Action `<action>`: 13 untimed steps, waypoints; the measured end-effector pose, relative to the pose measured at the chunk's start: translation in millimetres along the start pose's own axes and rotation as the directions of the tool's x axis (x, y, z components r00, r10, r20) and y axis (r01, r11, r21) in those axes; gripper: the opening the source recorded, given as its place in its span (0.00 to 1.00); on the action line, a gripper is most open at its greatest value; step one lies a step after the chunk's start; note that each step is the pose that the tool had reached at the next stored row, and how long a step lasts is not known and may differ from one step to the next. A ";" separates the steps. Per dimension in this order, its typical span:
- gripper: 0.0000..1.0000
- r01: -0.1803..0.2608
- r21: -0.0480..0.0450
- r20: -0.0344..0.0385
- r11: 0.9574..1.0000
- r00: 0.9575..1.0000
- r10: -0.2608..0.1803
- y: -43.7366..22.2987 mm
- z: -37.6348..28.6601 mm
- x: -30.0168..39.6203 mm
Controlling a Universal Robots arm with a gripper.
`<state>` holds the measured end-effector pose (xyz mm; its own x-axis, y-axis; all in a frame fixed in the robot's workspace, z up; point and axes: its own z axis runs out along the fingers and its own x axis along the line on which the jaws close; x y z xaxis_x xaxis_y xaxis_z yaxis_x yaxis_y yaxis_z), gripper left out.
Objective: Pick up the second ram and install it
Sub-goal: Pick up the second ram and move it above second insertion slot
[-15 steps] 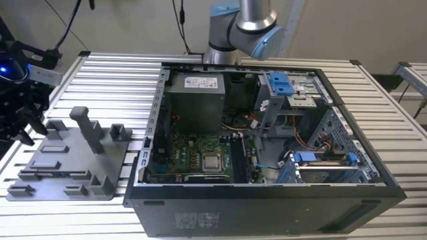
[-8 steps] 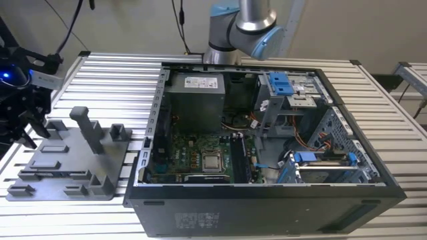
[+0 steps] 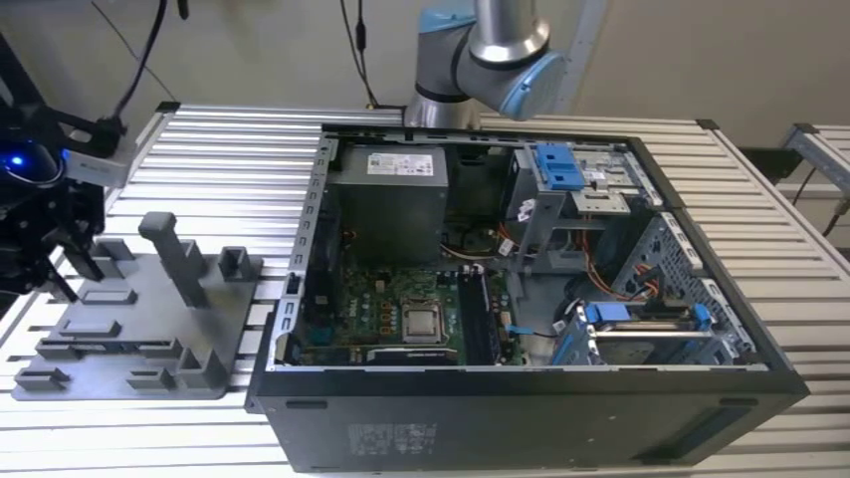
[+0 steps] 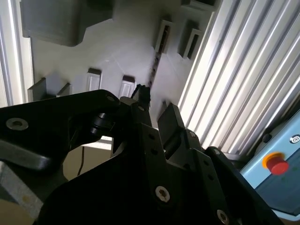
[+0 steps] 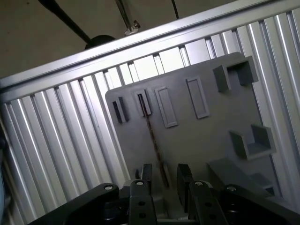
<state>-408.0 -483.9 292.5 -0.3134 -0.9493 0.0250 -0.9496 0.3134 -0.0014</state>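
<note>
Grey fixture [image 5: 206,136] on slatted aluminium table [image 5: 61,140] holds second ram [image 5: 152,133].

Exterior view: soft even room light, computer case [image 3: 531,418] interior dim, shadowy. Second wrist view: strong glare on desk [image 4: 234,70] slats, washed white. Gripper [image 5: 164,172] in first wrist view dark, underexposed, little blurred.

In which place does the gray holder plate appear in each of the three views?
Exterior view: the gray holder plate lies at the exterior view's left, beside the computer case.
First wrist view: the plate lies beyond the gripper.
Second wrist view: the plate again lies beyond the gripper.
Shared landmark: the ribbed table under the plate.
</note>
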 end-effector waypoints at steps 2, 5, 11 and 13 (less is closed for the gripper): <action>0.36 0.000 0.002 0.001 1.000 1.000 0.000 0.6 2.3 0.1; 0.36 0.000 0.005 0.002 1.000 1.000 0.000 1.4 5.6 0.3; 0.36 0.000 0.011 0.004 1.000 1.000 0.000 3.0 12.1 0.7; 0.36 0.000 0.013 0.004 1.000 1.000 0.000 3.4 14.4 0.7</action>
<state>-411.6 -483.9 278.2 -0.3135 -0.9494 0.0206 -0.9496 0.3132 -0.0146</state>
